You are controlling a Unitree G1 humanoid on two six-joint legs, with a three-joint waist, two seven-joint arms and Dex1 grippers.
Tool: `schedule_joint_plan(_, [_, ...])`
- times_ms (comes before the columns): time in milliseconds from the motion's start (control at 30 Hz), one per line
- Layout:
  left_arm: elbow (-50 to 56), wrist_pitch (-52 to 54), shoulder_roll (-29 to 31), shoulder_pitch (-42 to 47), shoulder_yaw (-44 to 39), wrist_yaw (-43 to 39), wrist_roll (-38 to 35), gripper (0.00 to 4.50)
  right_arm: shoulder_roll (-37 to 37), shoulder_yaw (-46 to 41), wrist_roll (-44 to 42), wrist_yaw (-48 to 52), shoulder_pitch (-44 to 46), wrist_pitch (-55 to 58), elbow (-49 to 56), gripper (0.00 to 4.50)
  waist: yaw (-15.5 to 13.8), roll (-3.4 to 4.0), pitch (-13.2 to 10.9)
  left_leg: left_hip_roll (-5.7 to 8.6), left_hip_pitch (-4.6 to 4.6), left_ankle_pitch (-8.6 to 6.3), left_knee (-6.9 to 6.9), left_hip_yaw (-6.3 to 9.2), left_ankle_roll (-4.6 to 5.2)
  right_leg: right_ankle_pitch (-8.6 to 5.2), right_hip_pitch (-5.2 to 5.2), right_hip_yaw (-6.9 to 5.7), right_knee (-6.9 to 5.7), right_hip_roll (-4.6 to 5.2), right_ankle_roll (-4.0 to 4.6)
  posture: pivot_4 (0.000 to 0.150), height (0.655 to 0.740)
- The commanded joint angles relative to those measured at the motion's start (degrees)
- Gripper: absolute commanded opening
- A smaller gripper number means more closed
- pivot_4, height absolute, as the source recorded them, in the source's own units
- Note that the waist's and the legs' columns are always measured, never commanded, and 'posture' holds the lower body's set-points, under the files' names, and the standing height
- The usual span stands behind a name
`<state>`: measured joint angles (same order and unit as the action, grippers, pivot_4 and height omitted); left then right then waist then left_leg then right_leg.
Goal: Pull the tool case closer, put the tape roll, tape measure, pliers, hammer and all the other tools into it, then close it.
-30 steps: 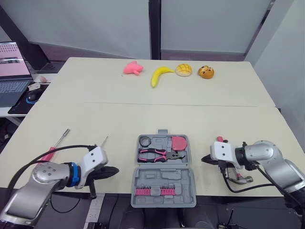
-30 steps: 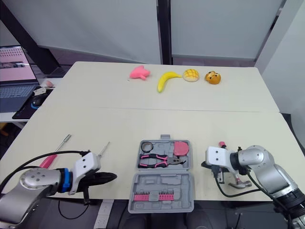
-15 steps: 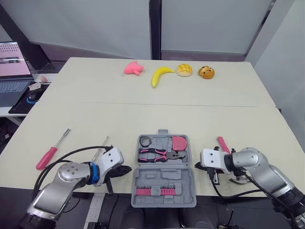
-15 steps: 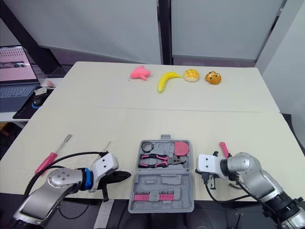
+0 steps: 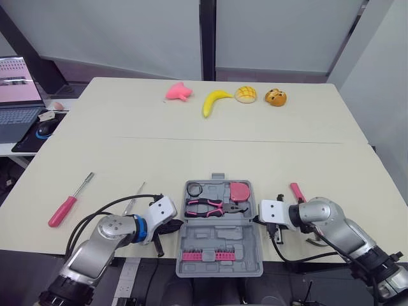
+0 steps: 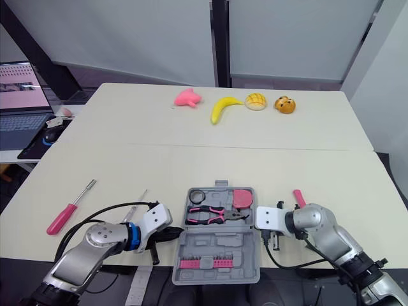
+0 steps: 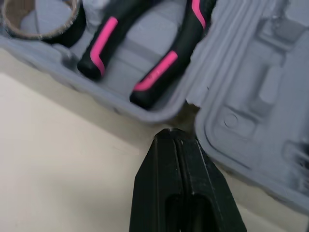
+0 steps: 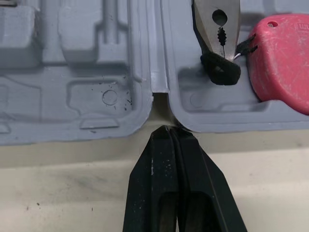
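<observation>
- Grey tool case (image 5: 218,237) lies open flat, holding pink-handled pliers (image 5: 207,205), tape roll (image 5: 194,189), red tape measure (image 5: 240,190)
- Clenched left gripper (image 7: 176,139) and right gripper (image 8: 166,131) point at its hinge ends

Hammer (image 5: 297,191) mostly hidden beneath the right arm (image 5: 335,224), with its pink handle end visible. Laptop (image 5: 16,95) cut off at the left edge. Tape roll (image 7: 72,34) cropped in the left wrist view.

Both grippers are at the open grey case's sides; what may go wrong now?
The open grey plastic tool case seems to overhang the near table edge; pulling it closer might tip it off. The left gripper and right gripper are shut, only at its hinge notches, so they may slip.
</observation>
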<state>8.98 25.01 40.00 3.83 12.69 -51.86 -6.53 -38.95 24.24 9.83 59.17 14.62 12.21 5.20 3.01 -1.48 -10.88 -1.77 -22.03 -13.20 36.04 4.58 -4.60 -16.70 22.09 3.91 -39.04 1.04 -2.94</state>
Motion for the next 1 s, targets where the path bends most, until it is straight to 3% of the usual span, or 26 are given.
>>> schedule_joint_plan(33, [0.94,0.75,-1.82,1.66,2.00,-0.20,-0.02,0.00,1.03,0.78,-1.00,0.79,-0.67,1.39,2.95,0.01,-0.04,0.02,0.01,0.01,0.00,0.00,0.00,0.00,0.00,0.00,0.00,0.01,0.00,0.00,0.00,0.150,0.7400])
schedule_joint_plan(400, [-2.06,-0.16,-3.94,5.19,2.96,-1.27,1.35,0.00,3.15,-0.13,-1.52,0.77,1.01,5.84,4.90,0.01,-0.14,0.02,0.02,0.02,0.05,0.01,0.02,0.01,0.00,0.03,-0.05,0.00,0.00,0.00,-0.06,0.150,0.7400])
schedule_joint_plan(1000, [-16.43,-7.40,-7.35,15.82,3.38,-2.66,6.04,0.00,7.10,-1.20,0.11,-3.08,7.67,3.30,-6.10,0.01,-0.10,0.02,0.03,0.04,0.08,0.02,0.01,0.03,0.00,0.09,-0.07,0.00,0.00,0.00,-0.08,0.150,0.7400])
